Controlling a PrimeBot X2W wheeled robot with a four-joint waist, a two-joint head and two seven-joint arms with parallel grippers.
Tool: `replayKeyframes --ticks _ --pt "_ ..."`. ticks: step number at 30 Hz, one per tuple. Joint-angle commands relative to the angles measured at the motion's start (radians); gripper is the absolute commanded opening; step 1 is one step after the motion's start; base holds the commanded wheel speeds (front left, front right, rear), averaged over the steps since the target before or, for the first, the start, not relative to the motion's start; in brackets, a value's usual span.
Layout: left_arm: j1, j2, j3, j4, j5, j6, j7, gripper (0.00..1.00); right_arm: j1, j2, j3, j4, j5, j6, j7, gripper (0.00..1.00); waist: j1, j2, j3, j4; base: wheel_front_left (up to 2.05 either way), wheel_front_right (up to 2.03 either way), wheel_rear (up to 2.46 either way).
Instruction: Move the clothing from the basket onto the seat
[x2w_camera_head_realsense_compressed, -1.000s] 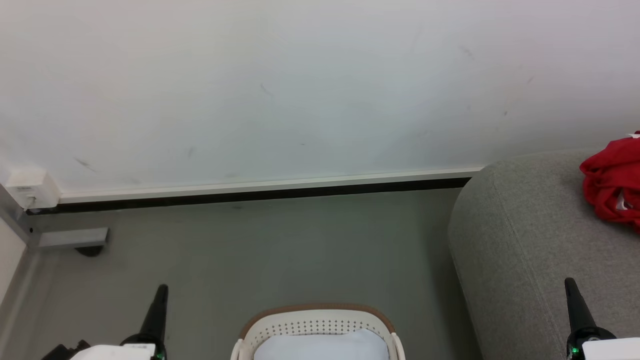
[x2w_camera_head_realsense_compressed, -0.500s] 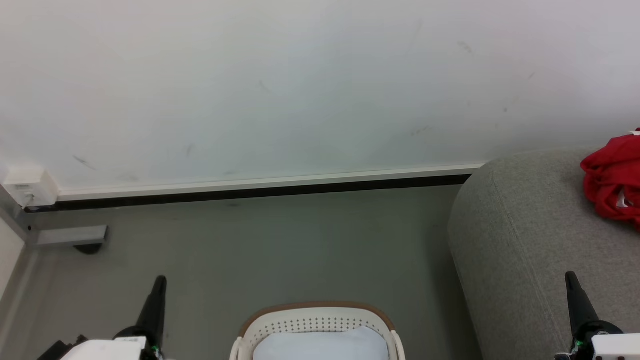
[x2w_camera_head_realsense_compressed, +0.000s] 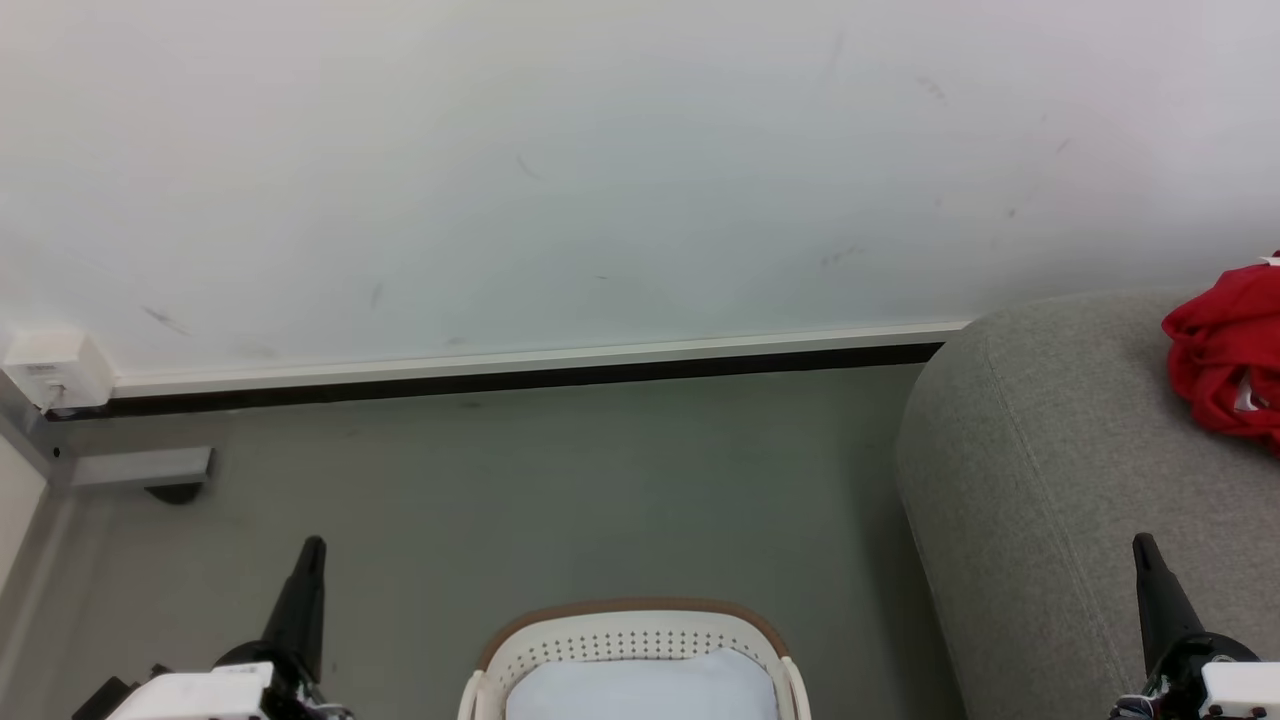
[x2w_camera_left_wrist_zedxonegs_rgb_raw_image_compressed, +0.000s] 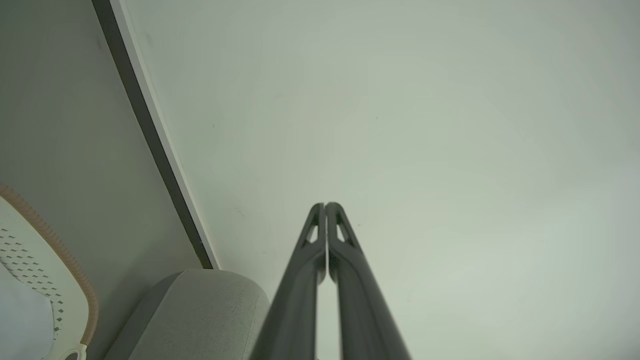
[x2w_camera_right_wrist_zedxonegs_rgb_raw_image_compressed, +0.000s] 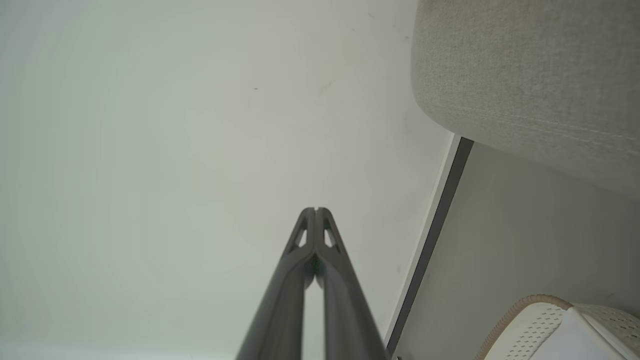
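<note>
Red clothing lies bunched on the grey seat at the right edge of the head view. The cream-white basket with its brown rim stands on the floor at bottom centre, a pale blue-white cloth showing inside it. My left gripper is shut and empty, left of the basket, pointing at the wall. My right gripper is shut and empty over the seat's near part. The left wrist view shows the left gripper, the basket and the seat. The right wrist view shows the right gripper, the seat and the basket.
A white wall with a white and black skirting strip stands behind the grey floor. At the far left are a white box on the wall and a grey metal bracket near the floor.
Both grippers have risen a little in the head view and stay shut. The whole picture has shifted slightly, so the camera moved. The clothing rests where it was on the seat.
</note>
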Motion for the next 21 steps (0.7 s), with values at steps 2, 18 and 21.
replayKeyframes --ticks 2,18,21 --pt "-0.015 0.001 0.007 0.001 -0.033 -0.009 0.009 0.0 -0.015 -0.008 -0.006 -0.009 0.034 -0.002 0.008 0.0 0.0 0.0 0.002 0.0 0.0 0.0 0.0" --pt "-0.014 0.001 0.006 0.0 -0.029 -0.008 0.008 0.0 -0.015 -0.008 -0.006 -0.008 0.028 -0.002 0.007 0.0 0.0 0.0 0.002 0.0 0.0 0.0 0.0" --pt "-0.014 0.001 0.006 0.0 -0.029 -0.008 0.008 0.0 -0.014 -0.008 -0.006 -0.008 0.028 -0.002 0.007 0.0 0.0 0.0 0.002 0.0 0.0 0.0 0.0"
